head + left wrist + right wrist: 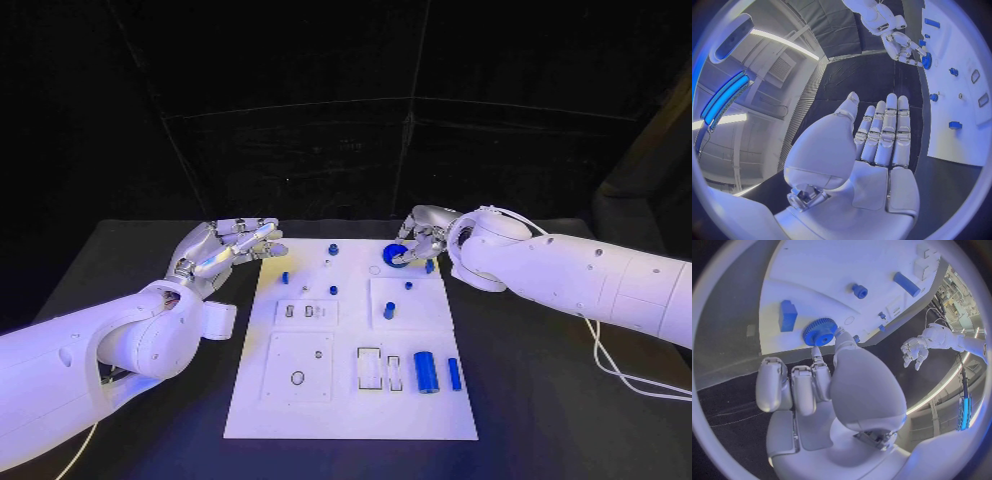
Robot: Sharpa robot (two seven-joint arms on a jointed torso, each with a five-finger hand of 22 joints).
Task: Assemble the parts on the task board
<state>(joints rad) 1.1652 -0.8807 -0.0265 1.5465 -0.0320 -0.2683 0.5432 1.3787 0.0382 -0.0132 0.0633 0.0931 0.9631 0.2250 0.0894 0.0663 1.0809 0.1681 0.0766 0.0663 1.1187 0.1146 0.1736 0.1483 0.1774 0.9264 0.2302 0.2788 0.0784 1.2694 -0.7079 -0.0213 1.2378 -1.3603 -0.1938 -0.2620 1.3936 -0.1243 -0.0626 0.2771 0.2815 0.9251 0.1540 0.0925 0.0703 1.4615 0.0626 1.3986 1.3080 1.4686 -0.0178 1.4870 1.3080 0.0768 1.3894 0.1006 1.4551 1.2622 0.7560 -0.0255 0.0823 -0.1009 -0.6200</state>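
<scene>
At the board's [351,420] far right corner, the right hand [420,238] pinches a blue gear [394,254]; its fingers hide part of the rim, and whether the gear touches the board cannot be told. The gear lies flat, axis upright. The left hand [228,248] hovers beside the far left corner, fingers straight, holding nothing.
</scene>
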